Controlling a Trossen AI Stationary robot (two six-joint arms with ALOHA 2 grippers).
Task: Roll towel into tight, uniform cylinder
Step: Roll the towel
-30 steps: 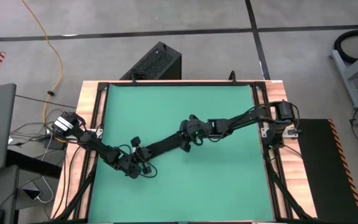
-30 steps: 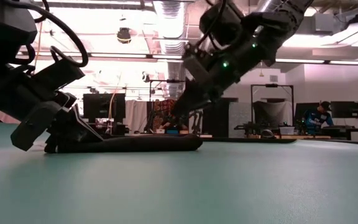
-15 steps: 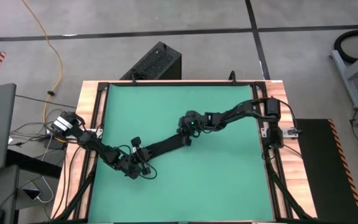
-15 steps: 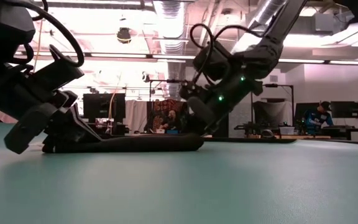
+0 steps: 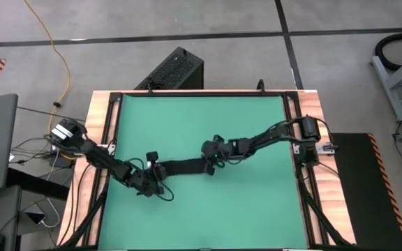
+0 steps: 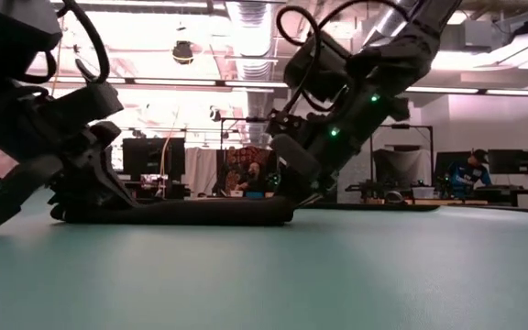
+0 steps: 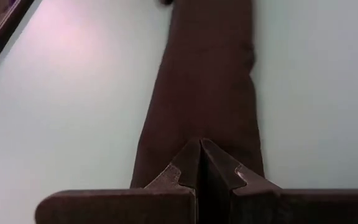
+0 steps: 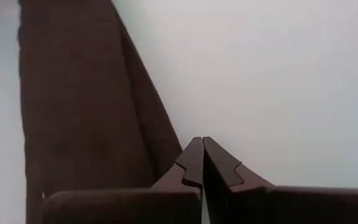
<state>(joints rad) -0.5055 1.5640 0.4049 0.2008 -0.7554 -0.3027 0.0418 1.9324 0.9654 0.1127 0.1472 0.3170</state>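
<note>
Two robot arms are working a black towel [image 5: 180, 166] that is lying as a long, narrow band across the middle of a green mat [image 5: 250, 202] on the table [image 5: 99, 122]. The left gripper [image 5: 152, 185] is resting at the towel's left end, its jaws clenched tight with the cloth stretching away just ahead of the tips. The right gripper [image 5: 209, 166] is bearing down at the opposite end, its jaws likewise pressed together, tips at the towel's edge; whether either pair is pinching any cloth cannot be told. From table height, the towel is lying low and flat between the two grippers. A black ribbed box [image 5: 172, 70] is standing on the floor beyond the table.
</note>
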